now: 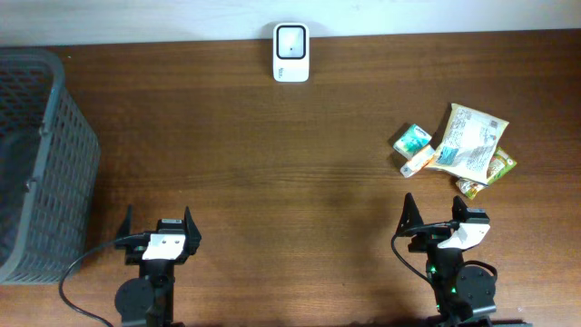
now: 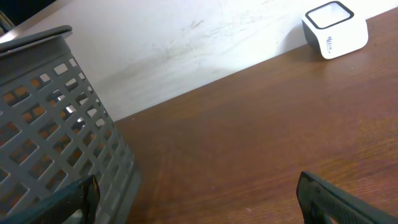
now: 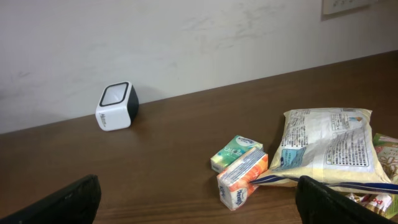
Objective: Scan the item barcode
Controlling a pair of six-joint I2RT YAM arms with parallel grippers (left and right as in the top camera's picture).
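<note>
A dark brown, wood-grained surface [image 1: 272, 154]; a white scanner [image 1: 291, 53] with a black-framed window; a white wall [image 3: 186, 43] smudged with faint grey scuffs. The basket [image 1: 77, 145] is grey, its sides a lattice of square holes. Among the groceries: a cream snack bag [image 1: 467, 141] with blue print and a yellow edge, a green-and-white box [image 1: 411, 140], an orange-and-white carton [image 1: 419, 162] and a green-and-yellow packet [image 1: 502, 166]. The left claw [image 1: 158, 220] and right claw [image 1: 434, 213] are black, their housings white.
</note>
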